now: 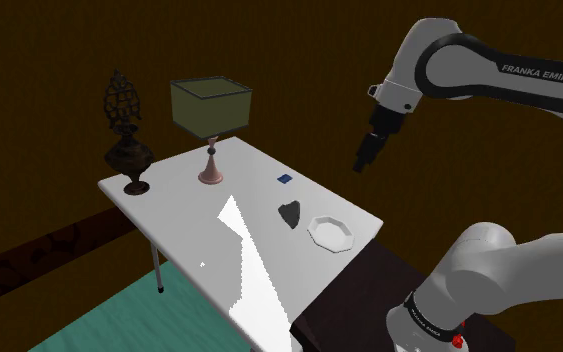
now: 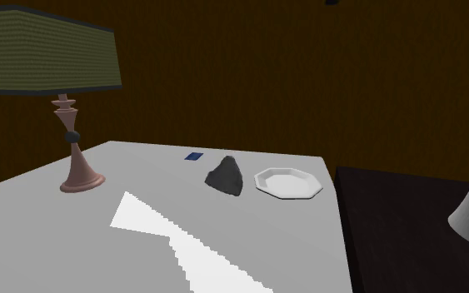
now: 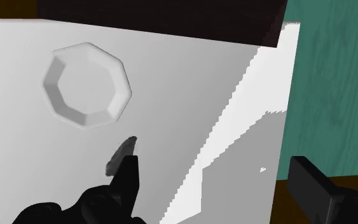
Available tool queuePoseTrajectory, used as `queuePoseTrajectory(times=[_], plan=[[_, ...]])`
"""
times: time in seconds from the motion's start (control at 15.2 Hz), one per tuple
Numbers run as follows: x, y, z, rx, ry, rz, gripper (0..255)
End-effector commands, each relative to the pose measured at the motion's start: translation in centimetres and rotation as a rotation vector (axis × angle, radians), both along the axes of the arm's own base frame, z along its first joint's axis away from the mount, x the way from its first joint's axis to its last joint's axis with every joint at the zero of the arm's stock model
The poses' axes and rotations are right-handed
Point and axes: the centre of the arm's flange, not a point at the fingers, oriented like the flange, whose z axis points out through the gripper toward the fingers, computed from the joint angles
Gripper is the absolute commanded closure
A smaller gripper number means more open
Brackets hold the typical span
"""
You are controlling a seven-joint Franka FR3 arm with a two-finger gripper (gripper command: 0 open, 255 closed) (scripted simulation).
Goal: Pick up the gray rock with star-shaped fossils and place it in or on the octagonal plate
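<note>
Wrist view has the gripper (image 3: 222, 191) nearest, jaws wide apart and empty. Beyond, right of centre in the shoulder view, the dark grey rock (image 1: 289, 213) lies on the white table (image 1: 179, 212), just beside the octagonal plate (image 1: 331, 233). An off-centre descent could topple the peaked rock or nudge the plate.

This is looking like a sitting room in a home: a lamp (image 1: 210, 108) with a green shade and a dark ornamental urn (image 1: 126, 140) are standing on a white table (image 1: 174, 215), brown walls (image 1: 299, 60) are closing in behind, and teal carpet (image 1: 119, 320) is covering the floor.
</note>
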Motion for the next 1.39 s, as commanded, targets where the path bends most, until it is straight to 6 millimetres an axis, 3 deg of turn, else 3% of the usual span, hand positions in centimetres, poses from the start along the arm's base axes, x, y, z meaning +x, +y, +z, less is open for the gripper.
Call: queuePoseTrajectory(times=[0.0,1.32], plan=[[0.0,0.0,0.0,0.000,0.000,0.000,0],[19.5,-7.5,-18.8,0.050,0.143,-0.055,0]])
